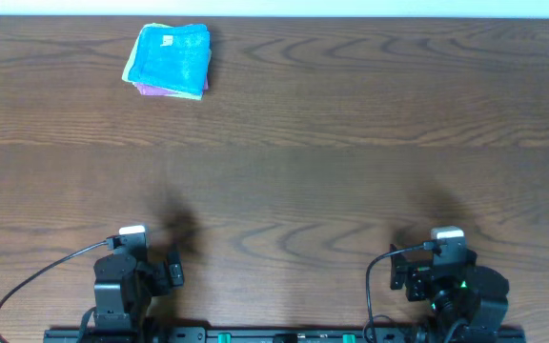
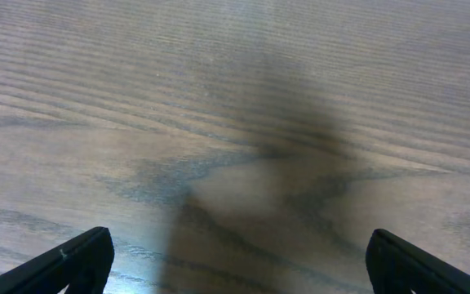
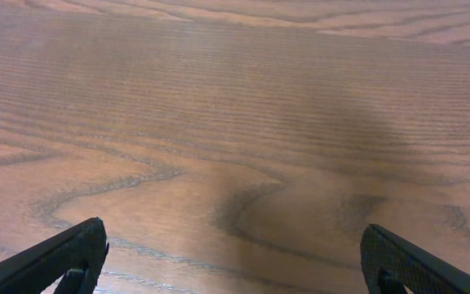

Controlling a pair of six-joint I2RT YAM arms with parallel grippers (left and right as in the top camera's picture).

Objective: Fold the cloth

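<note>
Cloth (image 1: pixel 170 59) lies far from both arms, in the far-left part of the worktop (image 1: pixel 351 143): a sky-blue square sitting on top of a lime-green cloth (image 1: pixel 198 94) and a pink cloth (image 1: pixel 147 90), whose edges peek out beneath it. It looks already compact and roughly squared off, so whether any folding remains is hard to judge from above. The left pincer (image 2: pixel 235 265) and the right pincer (image 3: pixel 231 261) are both spread wide with nothing between the fingers — each wrist view shows only bare wood grain and shadow.

If the step in hand is a reach, the left arm is the nearer one. A good approach would come down on a single free corner of the blue layer alone, pinching only its top edge so the green and pink pieces below are not dragged along.

A small white tag (image 1: pixel 168 40) shows near the cloth's far edge — too small to read any writing. No other brand or label is visible.
</note>
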